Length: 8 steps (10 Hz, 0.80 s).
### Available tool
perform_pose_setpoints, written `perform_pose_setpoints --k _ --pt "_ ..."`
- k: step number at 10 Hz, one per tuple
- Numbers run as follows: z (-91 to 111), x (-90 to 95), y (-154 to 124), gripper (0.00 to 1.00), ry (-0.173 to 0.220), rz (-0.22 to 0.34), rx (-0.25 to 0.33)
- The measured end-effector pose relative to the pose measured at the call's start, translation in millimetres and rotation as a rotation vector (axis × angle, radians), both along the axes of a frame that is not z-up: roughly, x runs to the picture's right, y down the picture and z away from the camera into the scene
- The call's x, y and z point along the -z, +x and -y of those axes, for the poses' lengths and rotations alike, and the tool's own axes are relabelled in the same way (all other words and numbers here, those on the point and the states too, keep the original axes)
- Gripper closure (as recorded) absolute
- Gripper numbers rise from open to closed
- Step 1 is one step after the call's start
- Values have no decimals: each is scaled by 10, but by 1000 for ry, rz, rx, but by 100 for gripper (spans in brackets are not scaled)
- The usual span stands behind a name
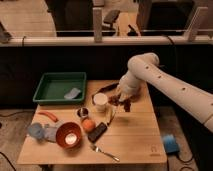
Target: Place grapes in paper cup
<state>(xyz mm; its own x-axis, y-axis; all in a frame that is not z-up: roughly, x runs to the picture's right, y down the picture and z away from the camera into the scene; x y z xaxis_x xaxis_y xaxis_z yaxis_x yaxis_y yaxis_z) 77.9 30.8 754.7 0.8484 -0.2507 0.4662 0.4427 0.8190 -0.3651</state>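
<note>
Entry, tabletop as I see it.

1. My gripper (120, 100): at the end of my white arm (160, 82), well above the middle of the wooden table (135, 142), just right of the paper cup. My jaws are clenched on the grapes.
2. Grapes (125, 104): a dark reddish bunch, held in my jaws and hanging beside the cup's right side, not inside it. I cannot tell whether the low end touches the wood.
3. Paper cup (100, 102): white, upright, near the table's middle.
4. Metal cup (83, 113): small, upright, just front-left of the paper cup.
5. Orange fruit (88, 124): round, just in front of the metal cup.
6. Orange bowl (68, 136): near the front-left corner, beside the fruit.
7. Green tray (50, 80): at the back-left corner, with a pale item lying in it.
8. Fork (105, 153): lying flat near the front edge.
</note>
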Motion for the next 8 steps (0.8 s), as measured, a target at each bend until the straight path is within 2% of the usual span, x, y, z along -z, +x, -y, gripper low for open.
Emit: perform_pose_setpoints --k 2,8 --pt "111 -13 -120 96 9 13 18" --pt "297 -121 -212 96 13 20 41"
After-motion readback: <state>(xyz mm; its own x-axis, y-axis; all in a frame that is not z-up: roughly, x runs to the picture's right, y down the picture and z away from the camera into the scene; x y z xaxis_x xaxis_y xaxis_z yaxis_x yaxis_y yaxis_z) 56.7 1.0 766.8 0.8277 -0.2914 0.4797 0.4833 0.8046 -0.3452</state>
